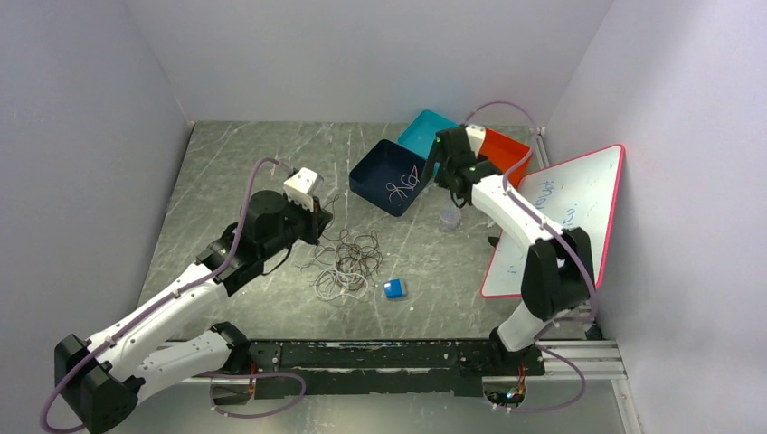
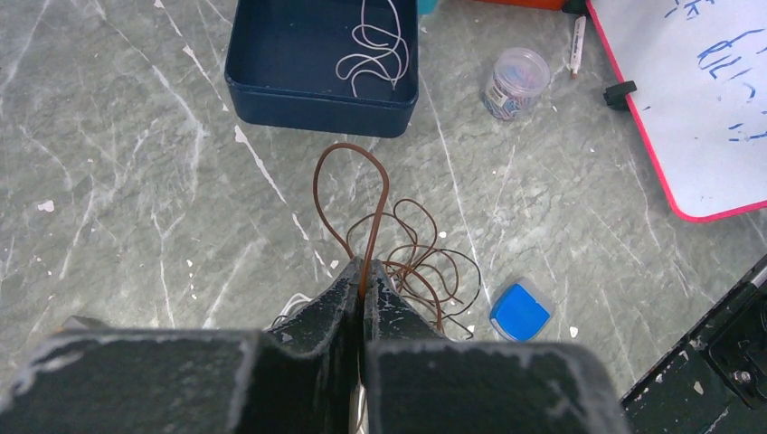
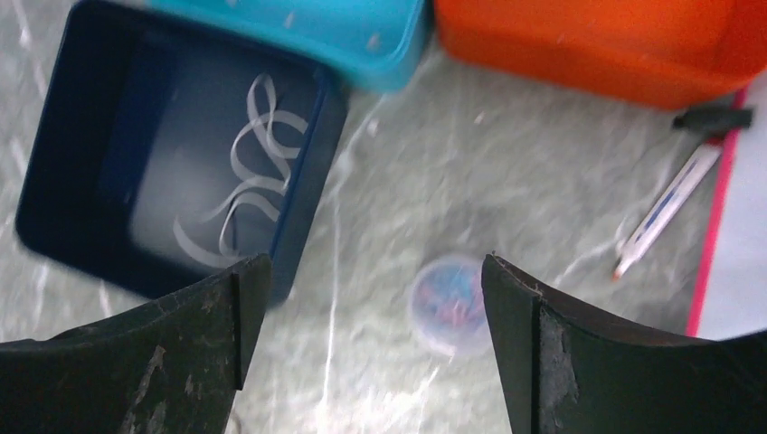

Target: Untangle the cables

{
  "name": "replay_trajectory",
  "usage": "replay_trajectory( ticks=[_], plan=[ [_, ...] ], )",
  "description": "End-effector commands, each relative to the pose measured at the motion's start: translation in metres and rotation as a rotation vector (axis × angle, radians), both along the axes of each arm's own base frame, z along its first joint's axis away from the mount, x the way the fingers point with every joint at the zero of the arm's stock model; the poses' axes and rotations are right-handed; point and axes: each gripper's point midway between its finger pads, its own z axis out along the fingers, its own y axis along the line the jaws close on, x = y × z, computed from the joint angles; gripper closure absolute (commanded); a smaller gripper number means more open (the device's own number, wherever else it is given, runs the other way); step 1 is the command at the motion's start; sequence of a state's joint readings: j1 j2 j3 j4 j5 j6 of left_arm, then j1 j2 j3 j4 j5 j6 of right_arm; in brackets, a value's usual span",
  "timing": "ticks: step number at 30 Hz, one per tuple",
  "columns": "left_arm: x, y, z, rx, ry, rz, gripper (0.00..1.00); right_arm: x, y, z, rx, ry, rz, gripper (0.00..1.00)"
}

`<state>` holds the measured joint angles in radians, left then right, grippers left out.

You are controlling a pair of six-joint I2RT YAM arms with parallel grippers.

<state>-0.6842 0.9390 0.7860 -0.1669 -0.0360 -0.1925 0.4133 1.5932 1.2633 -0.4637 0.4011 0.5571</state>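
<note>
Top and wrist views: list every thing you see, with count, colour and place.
cable tangle: one pile, whitish-grey and dark, table centre
brown cable: one, loop standing up from the tangle
white cable: one, inside the navy tray
navy tray: one, far centre
teal tray: one, behind the navy tray
orange tray: one, far right
jar: one, clear, right of the navy tray
small box: one, blue, right of the tangle
whiteboard: one, pink-rimmed, right side
pen: one, white, beside the whiteboard
table: one, grey marbled
left gripper: black, shut on the brown cable
right gripper: black, open, above the jar
</note>
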Motion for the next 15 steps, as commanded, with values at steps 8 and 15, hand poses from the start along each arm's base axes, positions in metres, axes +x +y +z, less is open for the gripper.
replay_trajectory(
  ticks=[8,15],
  plan=[
    [-0.006,0.001,0.006,-0.011,0.006,-0.018,0.93,0.109,-0.061,-0.012,0.048,-0.066,0.064,0.09],
    [-0.009,-0.001,0.005,-0.024,0.024,-0.027,0.93,0.150,-0.083,-0.049,0.094,-0.039,0.096,0.06]
  ],
)
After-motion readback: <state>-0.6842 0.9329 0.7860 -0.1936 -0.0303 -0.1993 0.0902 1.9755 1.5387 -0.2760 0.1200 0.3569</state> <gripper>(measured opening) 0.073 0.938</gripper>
